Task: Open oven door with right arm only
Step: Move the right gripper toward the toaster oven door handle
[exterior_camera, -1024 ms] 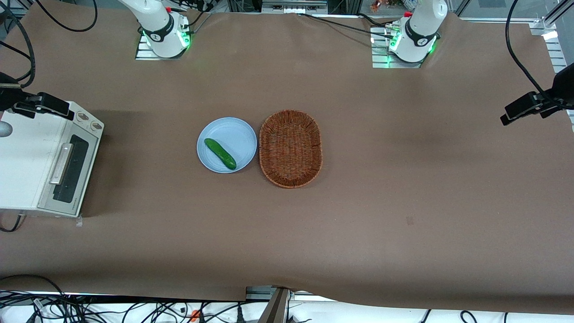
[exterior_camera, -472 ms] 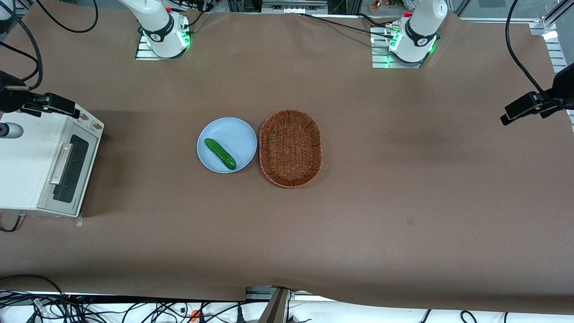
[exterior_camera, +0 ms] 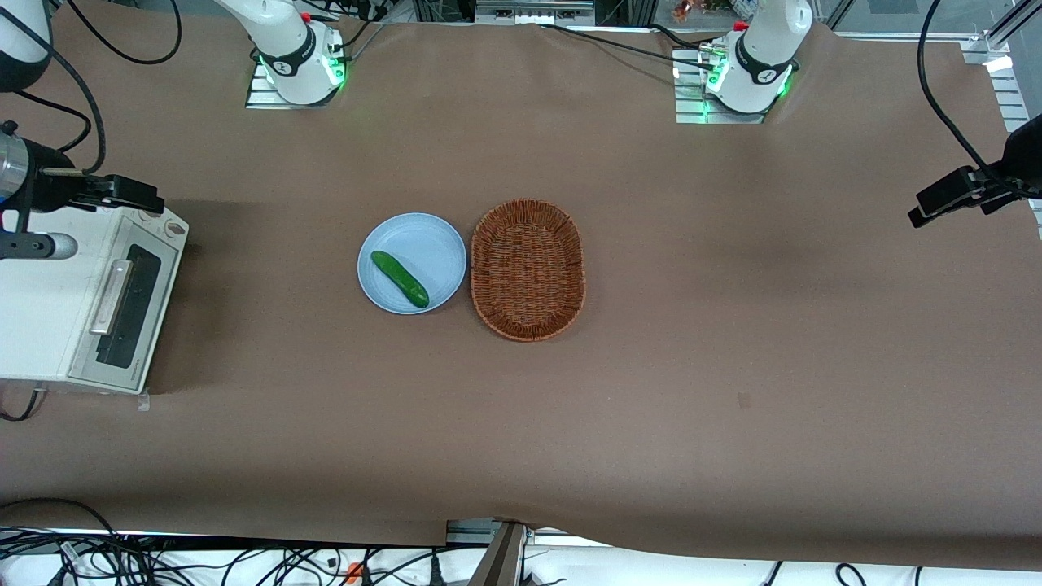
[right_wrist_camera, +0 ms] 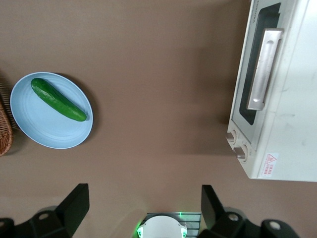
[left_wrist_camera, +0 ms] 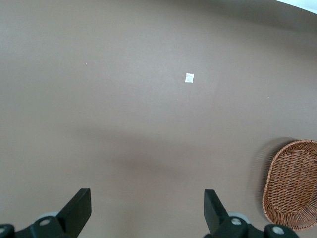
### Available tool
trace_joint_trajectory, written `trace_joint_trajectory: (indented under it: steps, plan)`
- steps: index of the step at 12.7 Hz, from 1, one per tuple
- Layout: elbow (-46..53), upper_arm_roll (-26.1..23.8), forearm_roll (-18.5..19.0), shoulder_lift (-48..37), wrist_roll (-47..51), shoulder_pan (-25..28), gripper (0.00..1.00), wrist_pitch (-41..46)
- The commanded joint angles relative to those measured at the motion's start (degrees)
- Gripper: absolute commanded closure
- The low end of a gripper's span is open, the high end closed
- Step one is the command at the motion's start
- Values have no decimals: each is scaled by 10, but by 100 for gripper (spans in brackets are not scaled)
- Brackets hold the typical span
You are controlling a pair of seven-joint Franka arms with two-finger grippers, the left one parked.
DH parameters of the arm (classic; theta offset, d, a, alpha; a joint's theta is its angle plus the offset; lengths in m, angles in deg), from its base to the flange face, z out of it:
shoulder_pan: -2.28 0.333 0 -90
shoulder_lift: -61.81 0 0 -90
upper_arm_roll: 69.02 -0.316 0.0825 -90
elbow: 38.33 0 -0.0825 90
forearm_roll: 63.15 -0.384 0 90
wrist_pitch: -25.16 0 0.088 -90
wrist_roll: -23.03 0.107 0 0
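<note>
Broad brown paper-covered table (exterior_camera: pixel 733 342) under everything. Small white two-knob toaster oven (exterior_camera: pixel 49 309) directly below the black two-finger gripper (right_wrist_camera: pixel 143 210), its silver-grey glass-windowed oven door (right_wrist_camera: pixel 257 64) shut, bar handle (right_wrist_camera: pixel 264 68) untouched. Large white right arm (exterior_camera: pixel 24 195) above the oven's top. Gripper fingers (right_wrist_camera: pixel 74 203) spread wide, holding nothing. Toward the parked arm's end from the gripper: pale blue round plate (right_wrist_camera: pixel 51 110) carrying a green cucumber (right_wrist_camera: pixel 58 99), then brown wicker oval basket.

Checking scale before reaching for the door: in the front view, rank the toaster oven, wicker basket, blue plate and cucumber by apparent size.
1. Toaster oven
2. Wicker basket
3. Blue plate
4. Cucumber

Gripper hovers above the oven's knob end; the oven door is shut.
</note>
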Motion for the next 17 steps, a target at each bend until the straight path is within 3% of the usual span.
trace_joint_trajectory:
  steps: [1, 3, 5, 7, 11, 14, 17]
  plan:
    - [-6, -1, -10, 18, -2, 1, 9, 4]
    - [-14, -1, -3, 36, -3, 1, 38, 2]
    - [-23, -1, 4, 54, -5, 1, 62, -6]
    - [-32, -1, 48, 76, -36, 13, 82, -27]
    - [-106, -1, 127, 81, -93, 19, 100, -130]
    - [-131, -1, 231, 96, -165, 19, 100, -176]
    - [-131, 0, 269, 111, -211, 16, 100, -193]
